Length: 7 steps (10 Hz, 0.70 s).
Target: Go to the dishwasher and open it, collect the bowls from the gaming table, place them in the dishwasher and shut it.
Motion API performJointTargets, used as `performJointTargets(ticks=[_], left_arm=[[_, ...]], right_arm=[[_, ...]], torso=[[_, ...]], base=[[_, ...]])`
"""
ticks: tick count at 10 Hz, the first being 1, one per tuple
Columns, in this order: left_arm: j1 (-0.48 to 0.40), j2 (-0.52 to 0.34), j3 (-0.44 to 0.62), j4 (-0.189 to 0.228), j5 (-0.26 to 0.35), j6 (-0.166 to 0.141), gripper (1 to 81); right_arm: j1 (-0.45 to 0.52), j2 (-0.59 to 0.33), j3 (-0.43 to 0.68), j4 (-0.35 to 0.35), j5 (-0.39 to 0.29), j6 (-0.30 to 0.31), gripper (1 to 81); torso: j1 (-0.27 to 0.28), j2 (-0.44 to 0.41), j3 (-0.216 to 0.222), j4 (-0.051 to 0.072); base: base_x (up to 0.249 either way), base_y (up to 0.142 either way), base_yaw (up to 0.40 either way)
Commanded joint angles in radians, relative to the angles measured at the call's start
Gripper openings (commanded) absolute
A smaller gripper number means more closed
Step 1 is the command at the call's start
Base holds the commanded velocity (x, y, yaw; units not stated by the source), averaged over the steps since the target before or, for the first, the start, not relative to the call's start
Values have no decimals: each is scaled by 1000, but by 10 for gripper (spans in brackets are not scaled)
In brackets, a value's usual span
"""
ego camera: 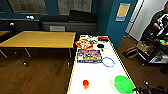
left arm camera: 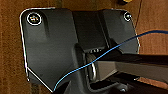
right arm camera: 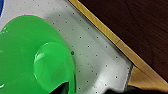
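The gaming table (ego camera: 100, 77) has a smooth white top in a yellow frame and runs away from me in the head view. A bright green bowl (ego camera: 123, 83) sits near its front right corner. My right arm (ego camera: 150, 90) comes in low at the right, its dark end close beside that bowl. In the right wrist view the green bowl (right arm camera: 32, 55) looms large on the dotted white top (right arm camera: 100, 57), with a dark part touching its rim. A blue-rimmed round dish (ego camera: 108, 61) lies further up the table. The dishwasher is out of view.
Board-game boxes (ego camera: 88, 55) and small items crowd the table's far half, and a small red object (ego camera: 85, 83) stands near the front. A wooden table (ego camera: 37, 38) stands to the left over dark wood floor. A person (ego camera: 160, 22) is at the right by a cluttered cart.
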<state>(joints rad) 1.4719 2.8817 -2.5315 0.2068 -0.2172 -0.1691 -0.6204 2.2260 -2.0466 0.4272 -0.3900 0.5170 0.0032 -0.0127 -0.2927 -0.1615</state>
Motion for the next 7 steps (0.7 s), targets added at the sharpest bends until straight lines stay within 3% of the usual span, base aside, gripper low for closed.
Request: performJointTargets(ticks=[1, 7], left_arm=[[-15, 2, 5, 2, 50, 0, 811], [-15, 1, -4, 0, 50, -1, 811]], right_arm=[[130, -58, 32, 21, -46, -5, 811], [104, -38, 186, 28, 35, 6, 811]], torso=[[0, 0, 0, 0], [0, 0, 0, 0]], base=[[0, 0, 0], [0, 0, 0]])
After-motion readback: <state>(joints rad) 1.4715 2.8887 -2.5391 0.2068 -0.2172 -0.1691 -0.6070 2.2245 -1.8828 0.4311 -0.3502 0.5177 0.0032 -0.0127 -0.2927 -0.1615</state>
